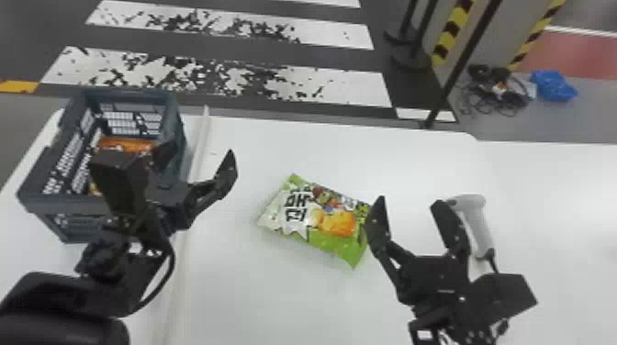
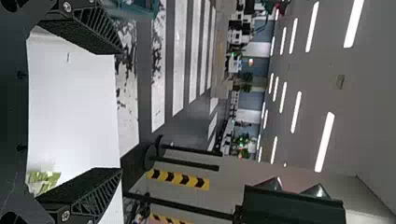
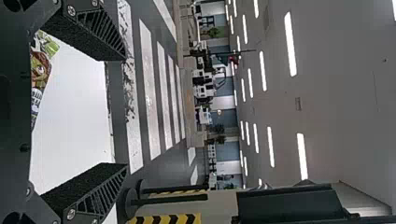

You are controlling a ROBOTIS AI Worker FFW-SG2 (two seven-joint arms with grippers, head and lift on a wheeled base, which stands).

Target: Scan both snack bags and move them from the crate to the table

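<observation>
Over the right side of the dark crate (image 1: 75,202), my left gripper (image 1: 199,150) stands open. An orange snack bag (image 1: 126,145) lies inside the crate, partly hidden by that arm. The green snack bag (image 1: 316,222) lies flat on the white table (image 1: 275,307), between the two grippers. My right gripper (image 1: 408,202) is open at the bag's right end, with the white scanner (image 1: 479,220) just to its right. In the left wrist view, my left gripper (image 2: 120,111) holds nothing, and the green bag (image 2: 42,181) appears. In its wrist view, my right gripper (image 3: 125,112) is also unloaded, near the green bag (image 3: 41,70).
A pale raised strip (image 1: 199,142) runs along the table between the crate and the green bag. Beyond the table's far edge are a black post (image 1: 454,73), cables (image 1: 498,94) and a blue item (image 1: 553,86) on the floor.
</observation>
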